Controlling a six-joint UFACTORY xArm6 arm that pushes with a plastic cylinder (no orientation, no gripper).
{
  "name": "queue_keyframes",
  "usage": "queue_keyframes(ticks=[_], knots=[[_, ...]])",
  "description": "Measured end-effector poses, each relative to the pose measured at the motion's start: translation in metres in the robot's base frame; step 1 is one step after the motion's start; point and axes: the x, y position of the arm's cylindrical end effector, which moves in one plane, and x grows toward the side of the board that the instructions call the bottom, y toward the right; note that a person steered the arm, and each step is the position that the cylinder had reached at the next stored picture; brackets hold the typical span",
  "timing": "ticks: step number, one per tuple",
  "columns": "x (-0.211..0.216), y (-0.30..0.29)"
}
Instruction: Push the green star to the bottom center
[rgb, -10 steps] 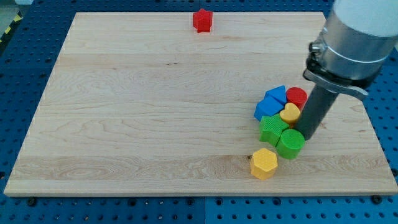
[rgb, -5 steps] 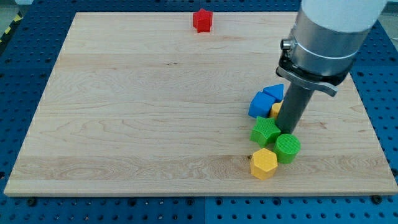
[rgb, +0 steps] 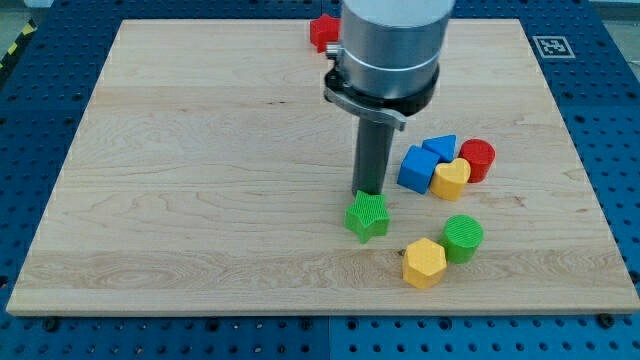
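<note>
Fingers: none on this rig, so you have no open or closed state to log; you work with my tip (rgb: 371, 193) only. It sits against the far side of the green star (rgb: 367, 215), the side toward the tabletop's (rgb: 200, 200) top edge, which suits a push down toward the bottom edge. You find the star clear of the other blocks, slightly right of centre and nearer the bottom edge than the top. It looks ribbed on top, bright green, points blunt. The yellow hexagon (rgb: 424, 263) and green cylinder (rgb: 463, 238) lie to its right, toward the bottom right corner, apart from it.
</note>
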Motion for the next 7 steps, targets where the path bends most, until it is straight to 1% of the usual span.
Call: queue_keyframes(ticks=[2,4,6,7], knots=[[0.001,-0.007],[0.012,-0.004],[0.024,0.031],[0.018,0.031]])
